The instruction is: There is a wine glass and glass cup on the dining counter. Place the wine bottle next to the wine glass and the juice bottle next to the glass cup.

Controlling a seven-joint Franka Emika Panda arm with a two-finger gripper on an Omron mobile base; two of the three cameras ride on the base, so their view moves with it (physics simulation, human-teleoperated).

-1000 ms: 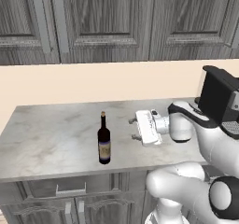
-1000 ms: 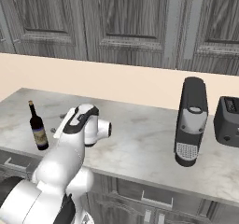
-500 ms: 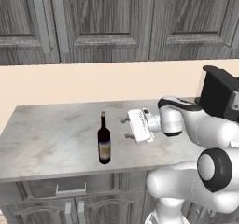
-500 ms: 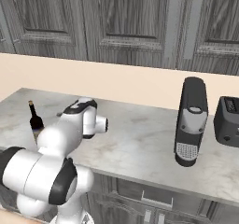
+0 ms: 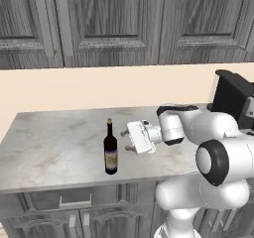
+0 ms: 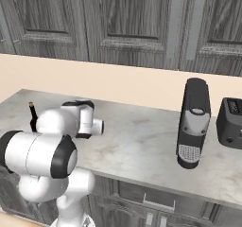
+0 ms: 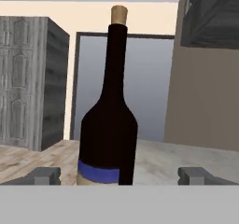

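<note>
wine bottle: stands upright on the counter, near its front edge.
tool: jaws spread wide, holding nothing, turned sideways toward the bottle.
bearing: your bottle sits dead ahead, centred between the fingertips; axis vertical.

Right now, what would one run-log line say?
phase: reaching | gripper: open, empty | target: wine bottle, upright on counter, not yet gripped

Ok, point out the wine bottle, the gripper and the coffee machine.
wine bottle (image 5: 110, 154), left base view, on its label.
gripper (image 5: 125, 140), left base view, between its open fingertips.
coffee machine (image 6: 193, 122), right base view, on its front.
</note>
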